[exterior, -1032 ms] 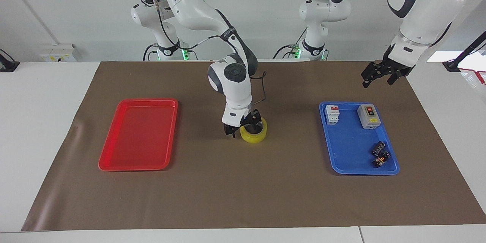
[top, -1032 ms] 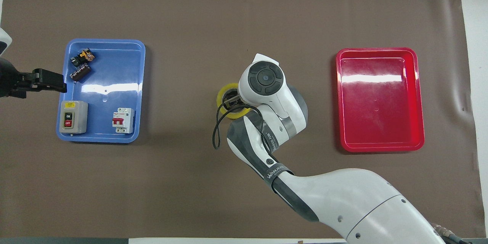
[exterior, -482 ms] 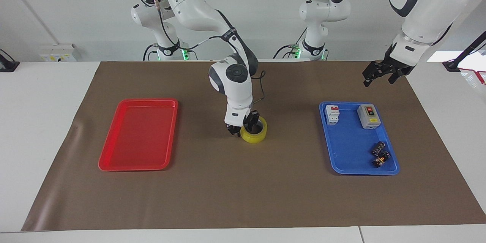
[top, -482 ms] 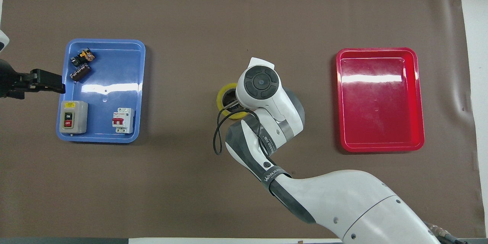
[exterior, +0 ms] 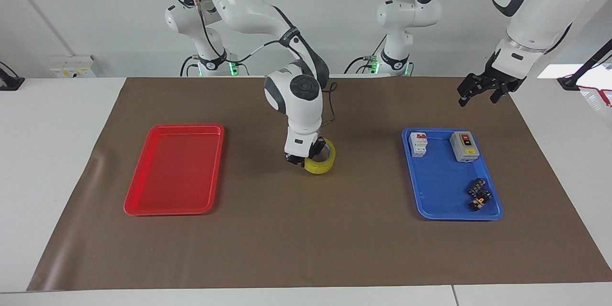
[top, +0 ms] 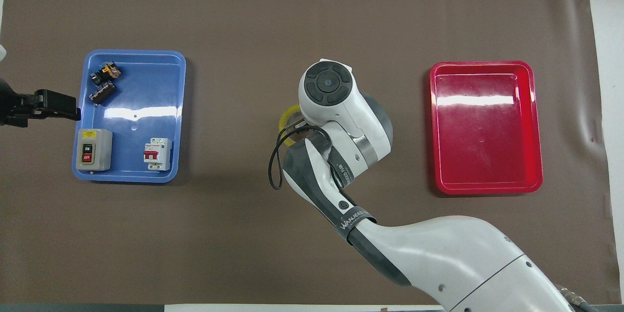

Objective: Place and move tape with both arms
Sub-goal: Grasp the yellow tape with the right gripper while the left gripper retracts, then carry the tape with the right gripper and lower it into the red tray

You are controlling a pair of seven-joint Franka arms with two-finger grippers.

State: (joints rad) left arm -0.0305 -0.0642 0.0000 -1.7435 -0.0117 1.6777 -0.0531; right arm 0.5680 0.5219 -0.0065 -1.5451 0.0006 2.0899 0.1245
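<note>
My right gripper (exterior: 302, 157) sits just below the centre of the facing view, clamped on the wall of the tape (exterior: 321, 159), one finger apparently down inside the core and the other on the outer face. The roll looks tilted and a little off the brown mat (exterior: 306, 248), so I judge it carried, not resting. In the overhead view only a yellow sliver of it (top: 287, 120) shows at mid-frame, the rest hidden under my wrist.

I expect the roll to be light and stiff: the wound tape and the core should take a firm squeeze without deforming. The outer face is glossy and probably slick, so pinching through the wall, as now, looks like the safest hold. Held at one side, the ring may swing or sag away from the fingers.

The right forearm stands nearly vertical over the tape, bending back at the elbow to its base at the upper left of the facing view. The red tray (exterior: 174, 168) lies at centre left, empty.

My left gripper (exterior: 479, 91) waits at the upper right of the facing view, raised above the mat beside the blue tray (exterior: 444, 201); its fingers look parted and hold nothing.
</note>
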